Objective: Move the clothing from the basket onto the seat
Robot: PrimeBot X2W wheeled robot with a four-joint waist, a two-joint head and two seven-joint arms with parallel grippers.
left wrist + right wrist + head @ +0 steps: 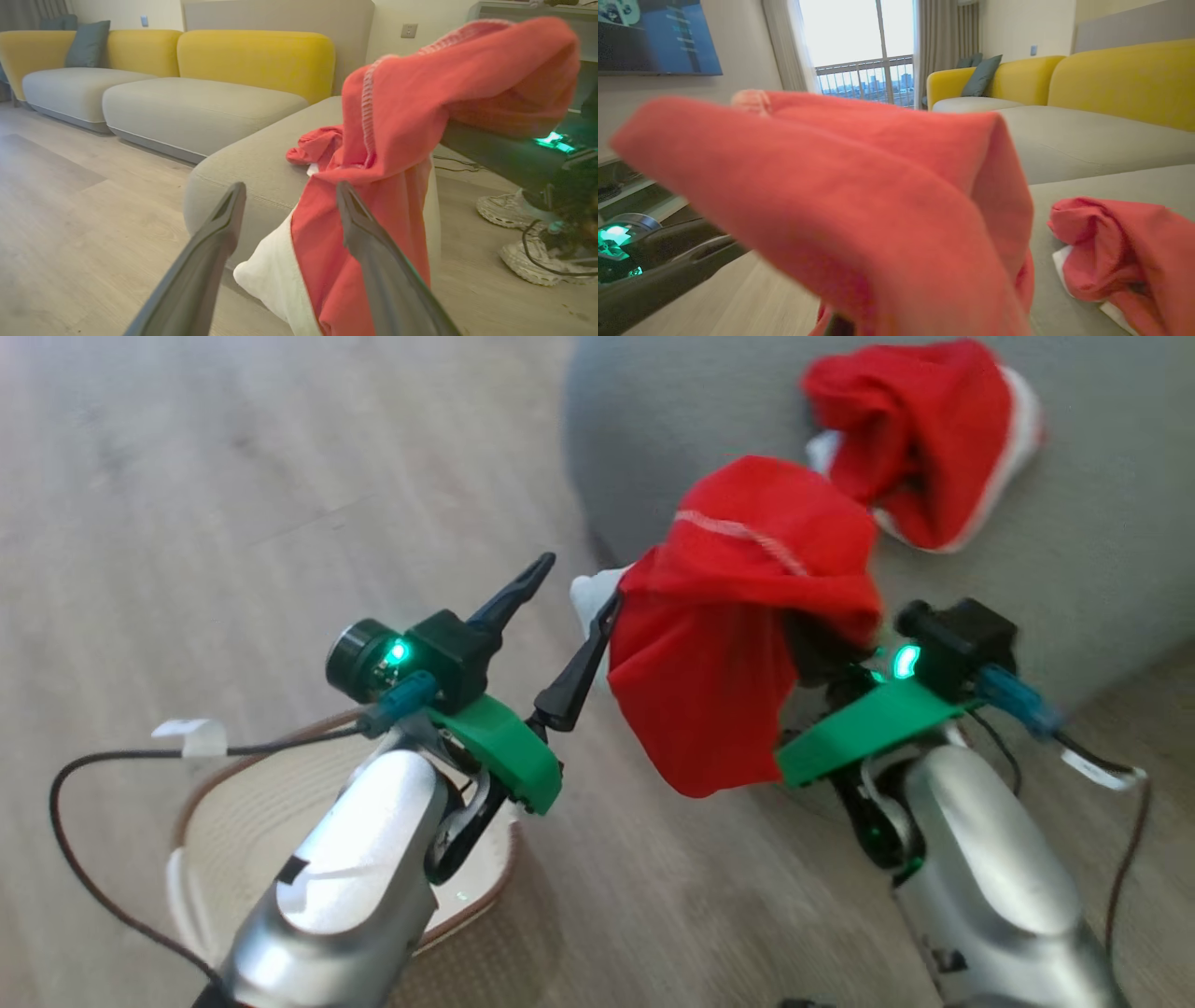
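Two garments, one basket [219,859]. Hanging garment [738,616] draped the closed right claw [826,658], apparently pinched; second garment [920,439] lay on the seat [1074,551]. Left claw [574,583] stood wide, empty.

You have the clothing [738,616] in two bright red, soft pieces with thin white trim. The first garment [924,439] lies crumpled on the seat [1102,560], in from its rounded corner, with white edging along one side. The second garment [728,691] is up in the air just off that corner. It is draped over the right gripper [822,649] and hangs in loose folds, with a white part at its low edge. Your seat is a broad grey upholstered cushion. Your basket [233,821] stands on the floor well apart from the seat. It is cream with a brown rim and white handles.
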